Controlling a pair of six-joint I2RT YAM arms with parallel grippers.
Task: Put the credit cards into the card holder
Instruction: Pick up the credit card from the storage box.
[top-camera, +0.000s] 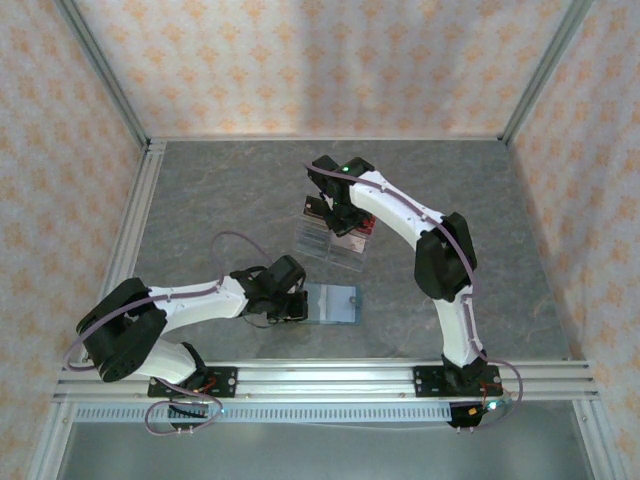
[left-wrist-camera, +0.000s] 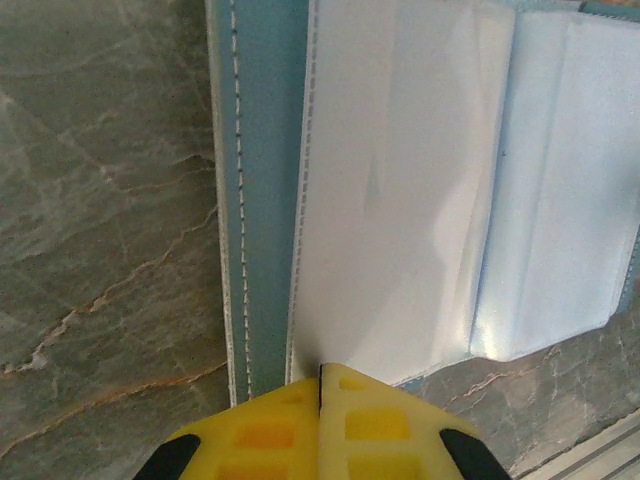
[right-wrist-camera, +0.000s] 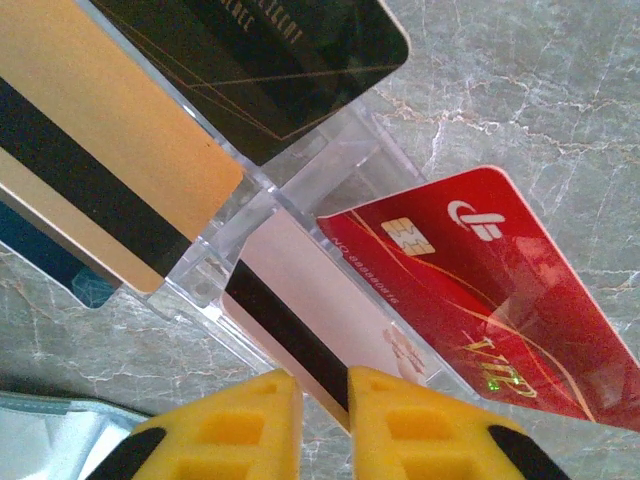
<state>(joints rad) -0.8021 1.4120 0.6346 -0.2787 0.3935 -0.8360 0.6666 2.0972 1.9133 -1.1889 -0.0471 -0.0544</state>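
- Red card (right-wrist-camera: 480, 290): gold "VIP", chip, white logo.
- Grey marbled table (top-camera: 220, 190); floral-patterned walls (top-camera: 300, 60).
- Left gripper (left-wrist-camera: 320, 372) fingers pressed together; right gripper (right-wrist-camera: 322, 380) narrow around pale card (right-wrist-camera: 330, 290).

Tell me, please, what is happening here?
The job is to fill the card holder, which lies open on the table. The left gripper, shut, rests at its edge. The right gripper is at the clear rack, jaws slightly apart around a pale striped card; the red card is right beside it.

Five cards (right-wrist-camera: 500, 300), perhaps a sixth, one clear rack (top-camera: 325, 245), one card holder (top-camera: 335, 305)
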